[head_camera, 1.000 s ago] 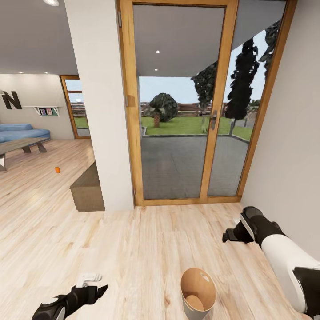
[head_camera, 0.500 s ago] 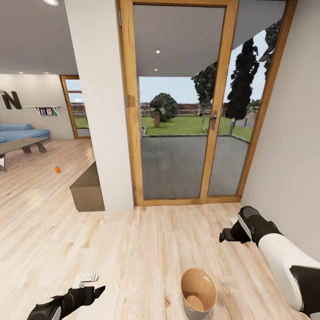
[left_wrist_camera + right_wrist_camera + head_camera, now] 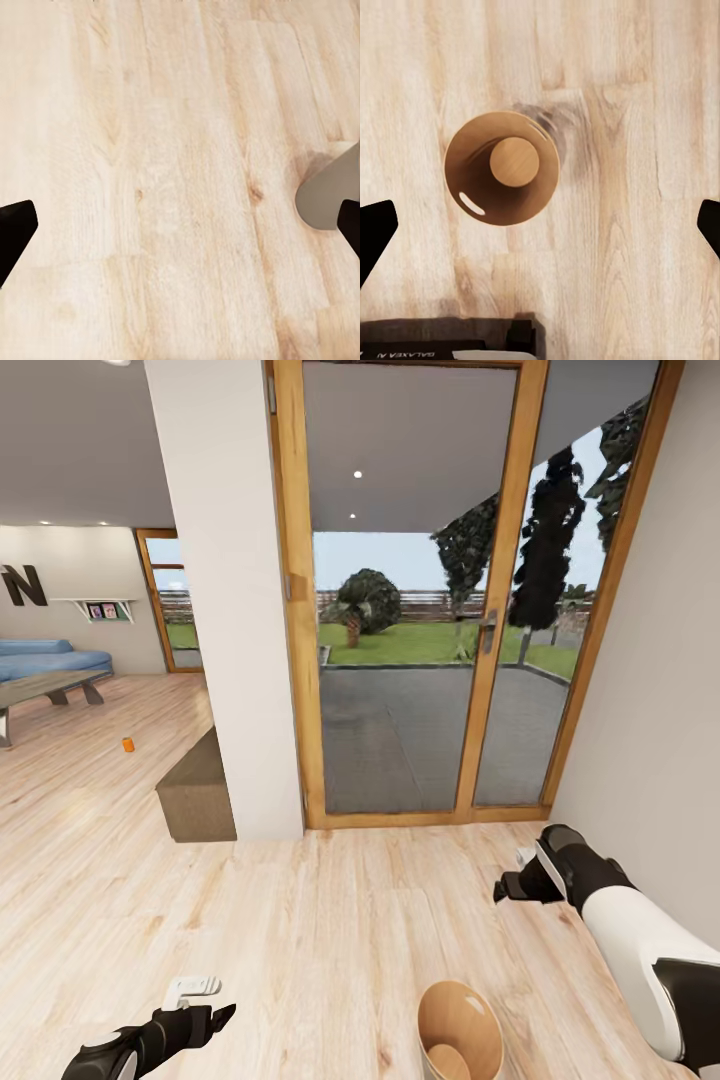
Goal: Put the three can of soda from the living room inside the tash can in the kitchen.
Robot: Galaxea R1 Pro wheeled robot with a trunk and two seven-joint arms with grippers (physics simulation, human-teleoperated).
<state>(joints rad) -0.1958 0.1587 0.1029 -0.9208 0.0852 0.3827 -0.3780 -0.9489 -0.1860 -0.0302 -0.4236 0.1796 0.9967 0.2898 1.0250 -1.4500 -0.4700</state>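
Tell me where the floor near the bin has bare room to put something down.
Bare wood floor lies between the trash can and the glass door, and between the bin and the left claw. It is tighter on the bin's other side, by the right claw.

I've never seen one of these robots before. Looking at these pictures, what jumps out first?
The tall wood-framed glass door straight ahead, showing a green garden. On the pale wood floor just in front of the robot stands an empty trash can, between its two arms. Far off to the left, a small orange soda can lies on the floor near a blue sofa.
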